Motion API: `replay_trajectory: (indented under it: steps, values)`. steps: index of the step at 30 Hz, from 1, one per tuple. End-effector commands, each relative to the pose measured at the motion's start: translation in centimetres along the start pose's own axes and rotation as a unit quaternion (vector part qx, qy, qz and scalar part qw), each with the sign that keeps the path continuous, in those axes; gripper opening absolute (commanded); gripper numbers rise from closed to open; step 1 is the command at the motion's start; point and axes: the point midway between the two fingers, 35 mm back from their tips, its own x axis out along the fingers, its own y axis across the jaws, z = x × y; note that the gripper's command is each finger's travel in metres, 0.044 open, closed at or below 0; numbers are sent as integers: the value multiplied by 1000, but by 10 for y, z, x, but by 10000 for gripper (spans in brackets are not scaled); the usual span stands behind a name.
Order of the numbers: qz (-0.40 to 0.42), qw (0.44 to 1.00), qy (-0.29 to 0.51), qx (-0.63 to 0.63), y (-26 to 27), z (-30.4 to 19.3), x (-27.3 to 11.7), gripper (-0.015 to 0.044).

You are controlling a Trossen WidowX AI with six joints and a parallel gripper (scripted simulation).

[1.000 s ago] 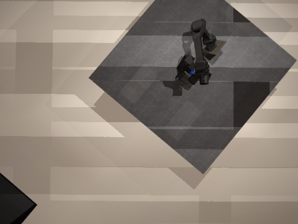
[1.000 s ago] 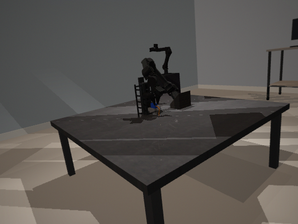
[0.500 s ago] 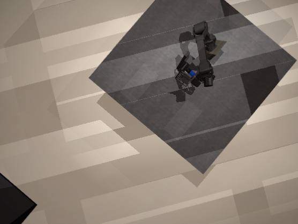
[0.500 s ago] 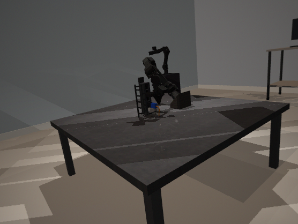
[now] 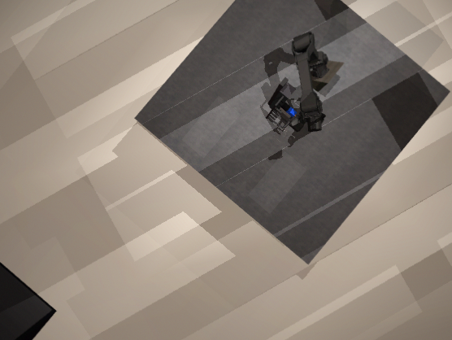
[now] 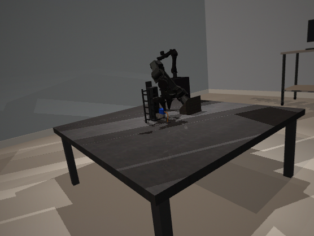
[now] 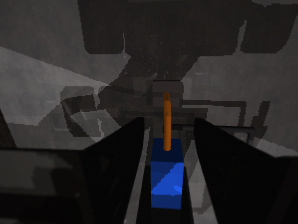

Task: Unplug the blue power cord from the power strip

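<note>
The blue plug point(image 5: 292, 111) point(image 6: 161, 110) point(image 7: 167, 180) sits at the foot of the black rack-like frame, above a small grey block point(image 6: 160, 116). The orange cord point(image 6: 168, 116) point(image 7: 167, 122) leaves the plug and bends down toward the table. My gripper point(image 6: 166, 108) point(image 7: 168, 123) is partly open, one finger on each side of the plug, with gaps between plug and fingers in the wrist view. The power strip is too dark to make out, and I cannot tell whether the plug is seated in it.
The black rack-like frame point(image 6: 152, 103) stands upright right beside the plug. A brown wedge-shaped block point(image 5: 334, 72) point(image 6: 192, 105) stands near my arm's base side. The dark table point(image 5: 264, 179) point(image 6: 181, 147) carries all of these. A shelf with a screen stands far back at the right.
</note>
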Motion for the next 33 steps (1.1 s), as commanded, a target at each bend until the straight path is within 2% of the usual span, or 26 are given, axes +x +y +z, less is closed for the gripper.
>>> replay_trajectory:
  steps: [1,33]
  values:
    - [-6,1000,1,-5,-1,1,-6,160]
    - [-6,1000,2,-5,2,-44,-6,160]
